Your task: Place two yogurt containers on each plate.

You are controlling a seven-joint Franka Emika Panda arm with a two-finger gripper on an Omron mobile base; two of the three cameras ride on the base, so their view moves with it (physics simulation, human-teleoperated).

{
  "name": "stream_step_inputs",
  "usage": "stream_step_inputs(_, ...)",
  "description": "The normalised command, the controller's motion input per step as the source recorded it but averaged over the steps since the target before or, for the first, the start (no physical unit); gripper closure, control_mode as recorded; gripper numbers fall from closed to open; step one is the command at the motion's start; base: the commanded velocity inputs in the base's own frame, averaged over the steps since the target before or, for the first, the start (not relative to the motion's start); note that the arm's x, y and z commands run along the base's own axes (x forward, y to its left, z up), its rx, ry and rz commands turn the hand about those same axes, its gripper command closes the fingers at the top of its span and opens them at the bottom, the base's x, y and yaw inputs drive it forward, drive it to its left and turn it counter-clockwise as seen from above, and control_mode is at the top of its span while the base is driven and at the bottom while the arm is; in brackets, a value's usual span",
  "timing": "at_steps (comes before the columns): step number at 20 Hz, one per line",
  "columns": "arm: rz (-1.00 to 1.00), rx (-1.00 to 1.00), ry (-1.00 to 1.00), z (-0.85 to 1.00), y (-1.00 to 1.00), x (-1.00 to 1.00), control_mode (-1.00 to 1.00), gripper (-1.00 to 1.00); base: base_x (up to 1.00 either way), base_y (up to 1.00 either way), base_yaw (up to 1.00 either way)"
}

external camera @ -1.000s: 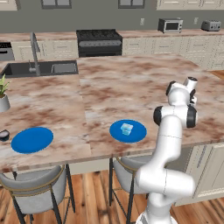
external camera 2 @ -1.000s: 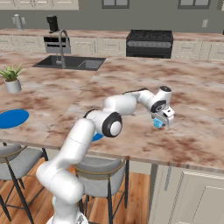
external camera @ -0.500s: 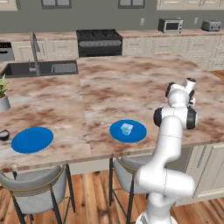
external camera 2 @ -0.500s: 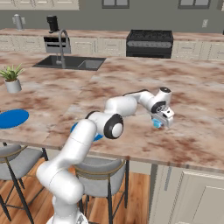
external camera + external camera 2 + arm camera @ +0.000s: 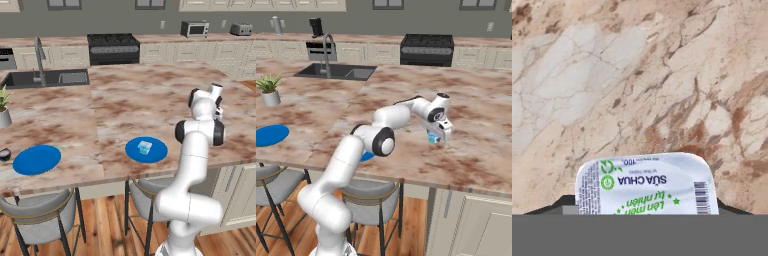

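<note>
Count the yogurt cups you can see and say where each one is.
2. One yogurt cup sits on the near blue plate; another yogurt cup is at the gripper above the counter. Others may be hidden.

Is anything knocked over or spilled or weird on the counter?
Nothing stands out. One yogurt sits upright on the near plate; the other plate is bare. The gripper holds a second yogurt over the counter. No spills; the plant by the sink stands straight.

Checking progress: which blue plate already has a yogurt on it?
The plate nearer the arm, at the counter's front edge, carries one yogurt container. The other plate, far left near the potted plant, is bare.
</note>
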Motion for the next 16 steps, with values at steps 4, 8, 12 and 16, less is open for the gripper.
stream_step_inputs(4,-0.05,0.0,0.37,0.25,0.7,-0.46,-1.0,1.0,0.0,0.0,0.0)
stream_step_inputs(8,0.0,0.0,0.27,0.31,0.79,-0.47,-1.0,1.0,0.0,0.0,0.0)
stream_step_inputs(12,-0.01,0.0,0.06,0.24,0.79,-0.52,-1.0,1.0,0.0,0.0,0.0)
stream_step_inputs(16,-0.02,0.0,0.02,0.03,0.74,-0.47,-1.0,1.0,0.0,0.0,0.0)
